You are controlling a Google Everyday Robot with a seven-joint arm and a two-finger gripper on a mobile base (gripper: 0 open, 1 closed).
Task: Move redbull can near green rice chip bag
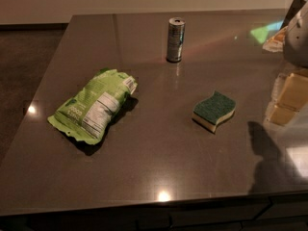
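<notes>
Worktop [159, 177]: left and near edges in view; open surface between bag and can.
Green rice chip bag [94, 105]: one, lying flat, left.
Redbull can [175, 39]: one, upright, far side, well apart from the bag.
Sponge [214, 110]: one, right of centre, off their line.
Gripper [301, 37]: pale bulk at the right edge; jaws open.

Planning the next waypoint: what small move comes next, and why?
Probably reach the gripper, at the upper right edge of view, left toward the redbull can: it stands upright, ungrasped, far back, apart from the green rice chip bag lying front-left.
</notes>
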